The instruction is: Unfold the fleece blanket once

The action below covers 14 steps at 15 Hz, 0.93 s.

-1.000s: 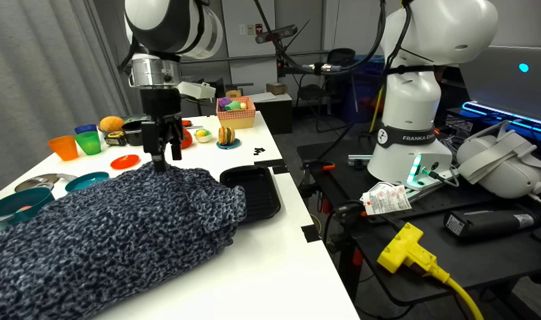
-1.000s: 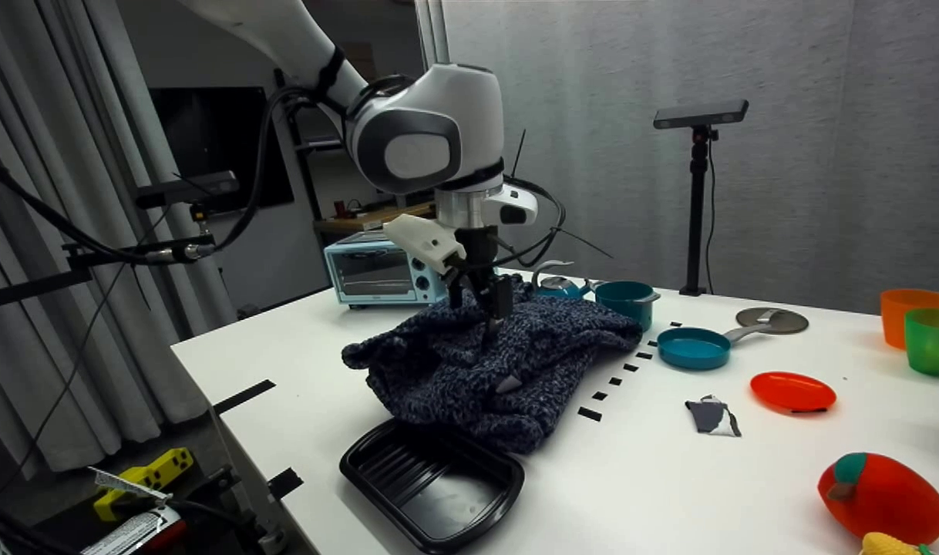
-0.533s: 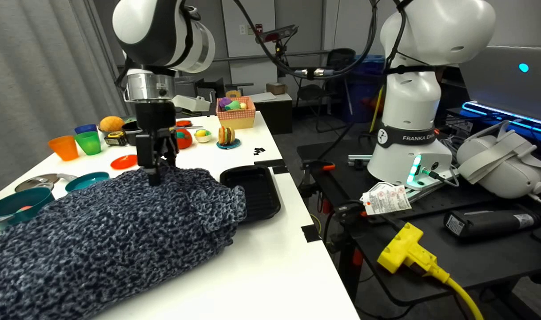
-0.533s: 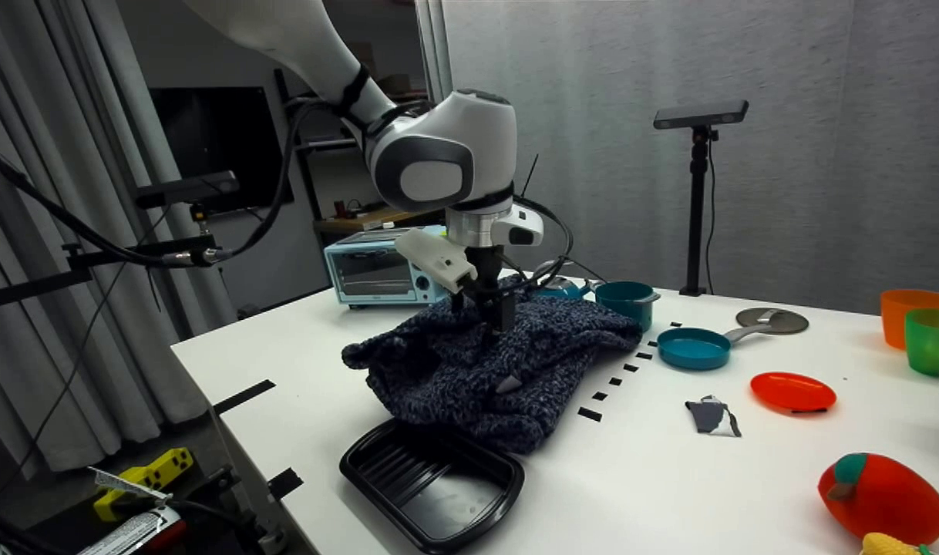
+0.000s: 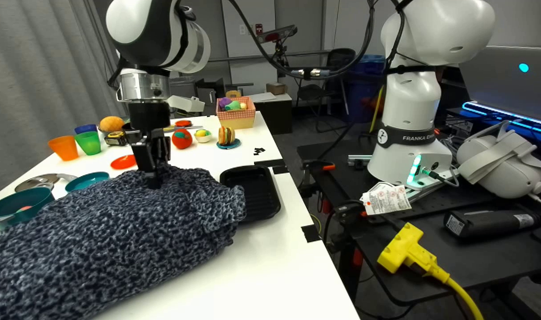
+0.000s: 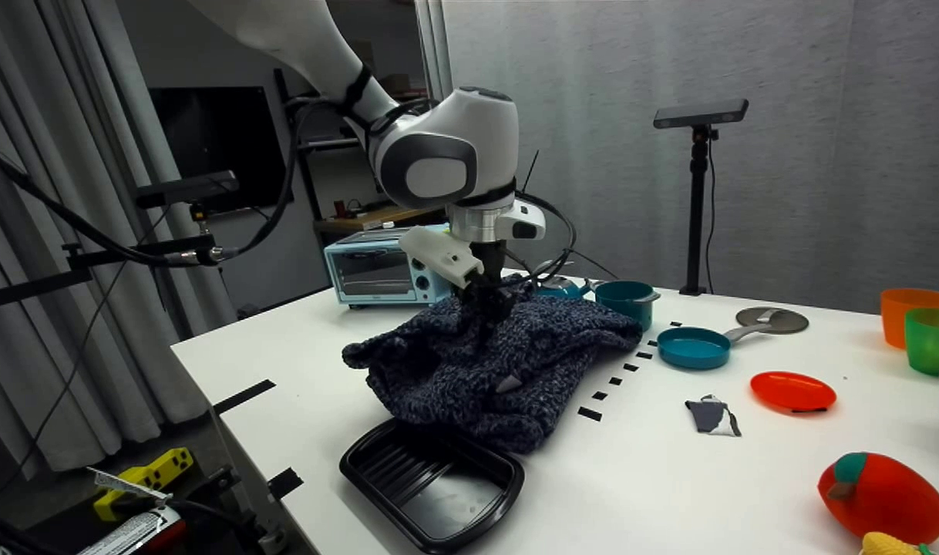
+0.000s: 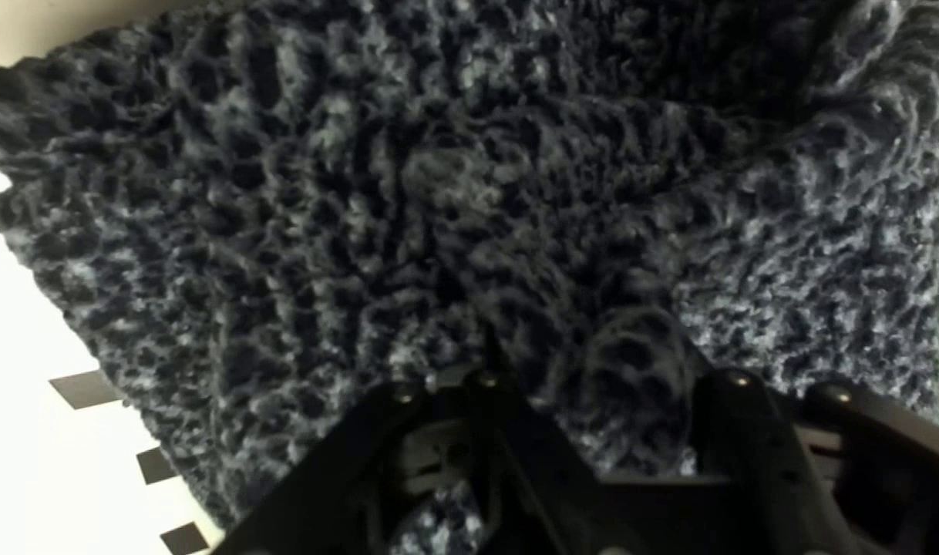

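The fleece blanket (image 5: 115, 240), mottled dark navy and pale grey, lies heaped and folded on the white table in both exterior views. Its far side appears as a crumpled mound in an exterior view, where the blanket (image 6: 516, 408) overlaps the black tray's edge. My gripper (image 5: 157, 171) points down at a slight tilt, its fingertips sunk into the top of the heap. In the wrist view a rounded fold of blanket (image 7: 631, 354) bulges between the fingers of my gripper (image 7: 593, 358), which stand partly apart. The tips are buried, so whether they pinch the fold is unclear.
A black tray (image 6: 454, 501) sits against the blanket's near edge. Beyond stand a teal pot (image 6: 627, 301), a teal pan (image 6: 693, 351) and a light-blue toaster oven (image 6: 377, 270). A red plate (image 6: 793, 391) and a red toy fruit (image 6: 886, 497) lie farther off.
My gripper has lowered into the top of the blanket and shifted slightly sideways. Its fingers have drawn closer together. The blanket's overall shape looks unchanged.
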Available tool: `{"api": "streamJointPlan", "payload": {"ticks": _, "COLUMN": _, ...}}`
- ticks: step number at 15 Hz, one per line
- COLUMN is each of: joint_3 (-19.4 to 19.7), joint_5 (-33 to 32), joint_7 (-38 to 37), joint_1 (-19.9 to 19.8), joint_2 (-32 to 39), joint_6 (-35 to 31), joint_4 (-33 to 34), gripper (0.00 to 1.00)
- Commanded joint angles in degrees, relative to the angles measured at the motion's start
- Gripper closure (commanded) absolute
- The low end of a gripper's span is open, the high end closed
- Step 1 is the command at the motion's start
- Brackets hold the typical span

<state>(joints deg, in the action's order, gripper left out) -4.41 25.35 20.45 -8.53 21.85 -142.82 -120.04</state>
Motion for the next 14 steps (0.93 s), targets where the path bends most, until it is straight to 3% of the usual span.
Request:
{"api": "streamJointPlan", "payload": {"ticks": 1, "joint_3": -0.10, "joint_5": -3.56, "joint_7": -1.71, "joint_1": 1.45, "joint_2": -3.72, "joint_6": -0.01, "joint_4": -1.41, "gripper": 0.83}}
{"api": "streamJointPlan", "payload": {"ticks": 3, "joint_3": -0.44, "joint_5": -5.67, "joint_7": -2.94, "joint_1": 3.20, "joint_2": -7.20, "joint_6": -0.70, "joint_4": -3.08, "gripper": 0.98}}
{"api": "streamJointPlan", "payload": {"ticks": 4, "joint_3": -0.65, "joint_5": -7.07, "joint_7": -3.90, "joint_1": 4.42, "joint_2": -9.39, "joint_6": -0.68, "joint_4": -3.98, "gripper": 0.99}}
{"api": "streamJointPlan", "payload": {"ticks": 14, "joint_3": -8.37, "joint_5": -14.81, "joint_7": -8.21, "joint_1": 18.60, "joint_2": -27.83, "joint_6": 0.55, "joint_4": -17.35, "gripper": 0.98}}
